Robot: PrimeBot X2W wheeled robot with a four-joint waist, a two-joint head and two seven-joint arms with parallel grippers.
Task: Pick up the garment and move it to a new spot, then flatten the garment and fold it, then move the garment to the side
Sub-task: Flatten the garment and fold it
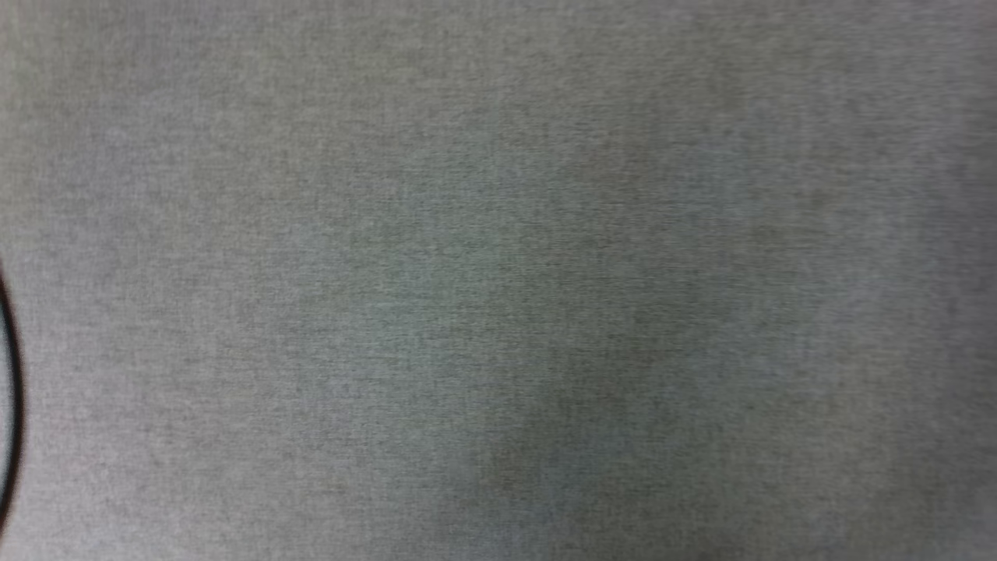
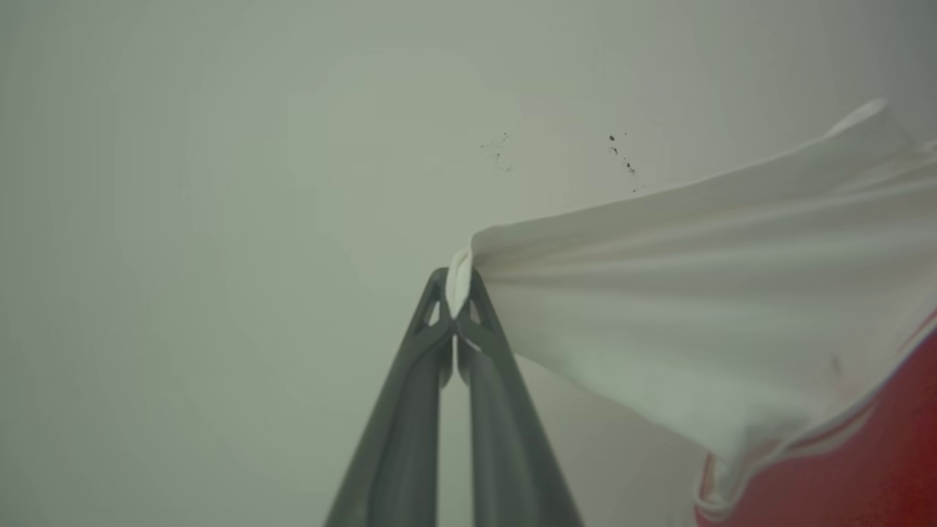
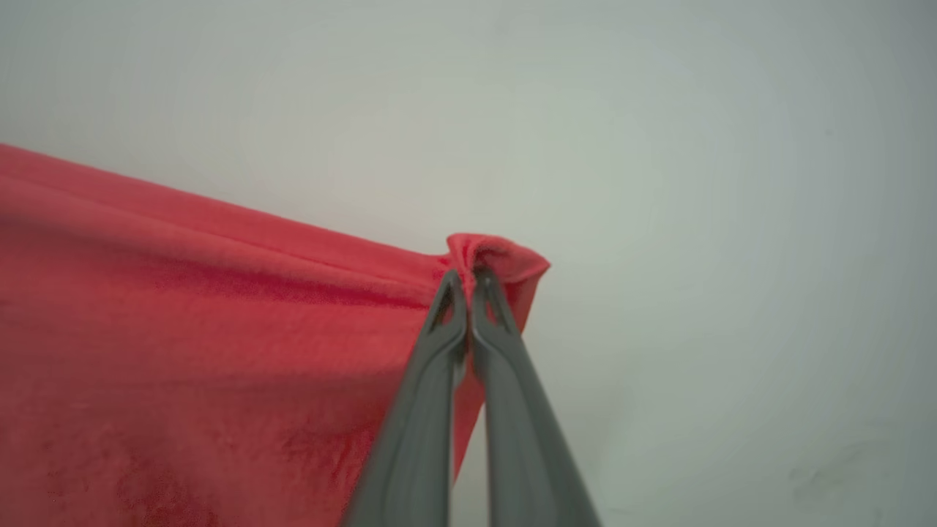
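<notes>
My left gripper point(image 2: 457, 287) is shut on the edge of a white sleeve of the garment point(image 2: 695, 293), which stretches away to the right in taut folds, with red cloth and striped trim at the lower right corner. In the right wrist view my right gripper point(image 3: 468, 282) is shut on a bunched corner of the garment's red cloth point(image 3: 183, 329), which spreads off to the left in taut creases. Both held edges hang over a pale surface.
A pale grey surface point(image 2: 219, 219) lies behind the left gripper, with a few small dark specks point(image 2: 622, 154). The head view shows grey woven fabric point(image 1: 498, 280) up close, with a thin dark curved line point(image 1: 9, 405) at its left edge.
</notes>
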